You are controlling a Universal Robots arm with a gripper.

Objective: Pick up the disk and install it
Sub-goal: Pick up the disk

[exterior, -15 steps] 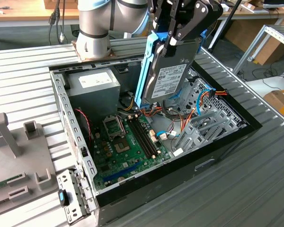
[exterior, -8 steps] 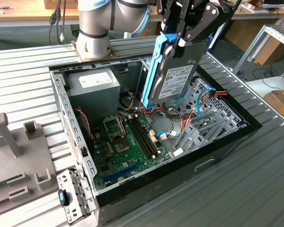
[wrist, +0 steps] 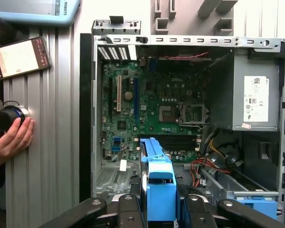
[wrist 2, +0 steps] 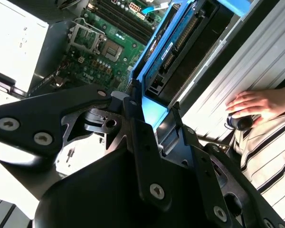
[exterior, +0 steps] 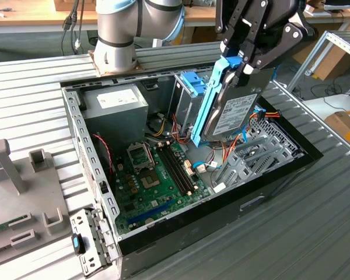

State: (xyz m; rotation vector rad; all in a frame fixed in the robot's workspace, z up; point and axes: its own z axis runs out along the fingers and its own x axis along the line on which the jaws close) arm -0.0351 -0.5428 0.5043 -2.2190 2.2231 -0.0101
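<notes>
While end effector grips the disk over PC case in exterior view, first wrist view adds person's hand.

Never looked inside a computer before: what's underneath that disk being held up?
The gripper holds the disk tilted above the open case. Below it show a grey metal bracket and loose cables; whatever sits directly behind the disk is covered.

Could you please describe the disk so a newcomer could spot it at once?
Start at the open computer case. Over its end at the exterior view's right, the gripper holds the disk steeply tilted. Its blue side rail and pale label set it apart from the grey drive cage.
</notes>
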